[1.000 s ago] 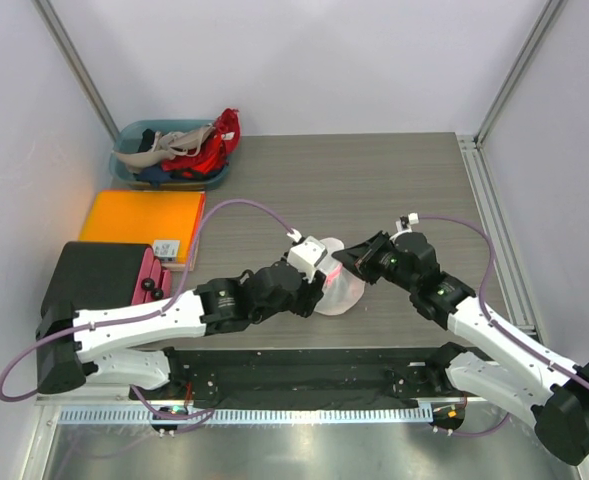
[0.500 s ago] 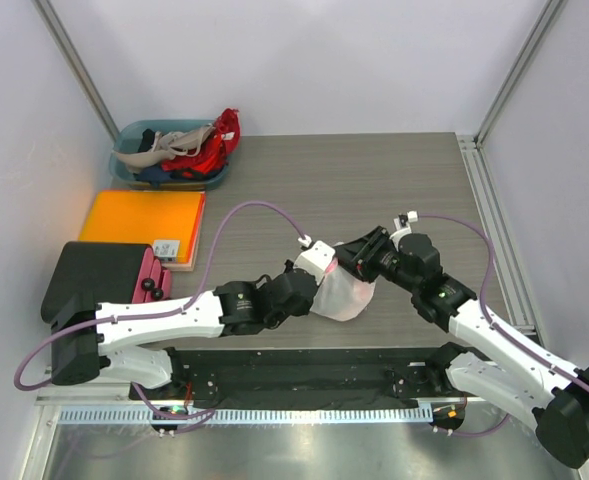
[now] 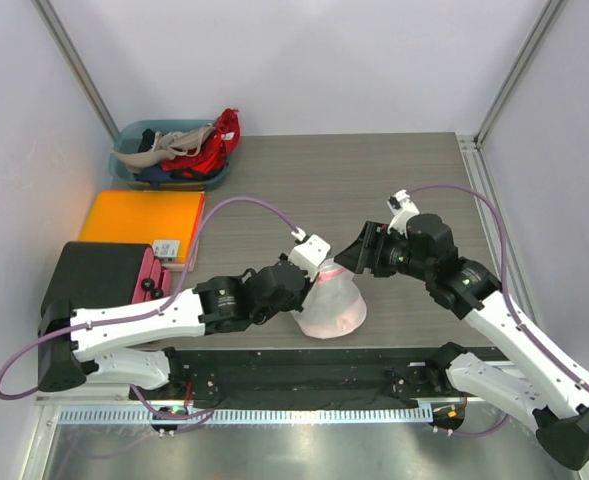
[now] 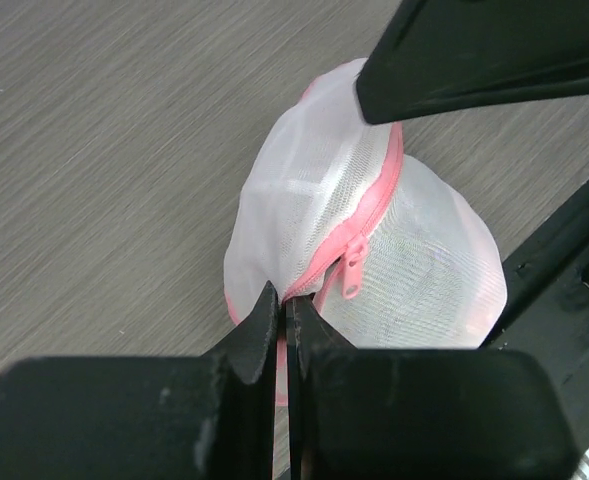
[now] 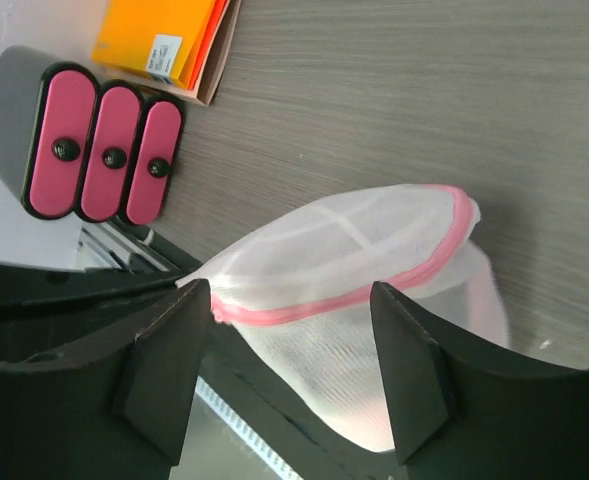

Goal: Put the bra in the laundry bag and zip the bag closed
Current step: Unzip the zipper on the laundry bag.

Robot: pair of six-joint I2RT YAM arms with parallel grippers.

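The left fingers [image 4: 259,330] are pinching the bag's [image 4: 424,260] pink trim, while the right fingers [image 5: 409,365] are standing open beside it.

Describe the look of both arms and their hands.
The left arm and right arm have white shells, black joints and a looping lilac cable each. The left hand and right hand are black, flat-sided and tapered.

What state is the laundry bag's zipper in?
Closed where it shows: the pink zipper on the laundry bag lies joined down to its pull. The end at the left gripper is hidden.
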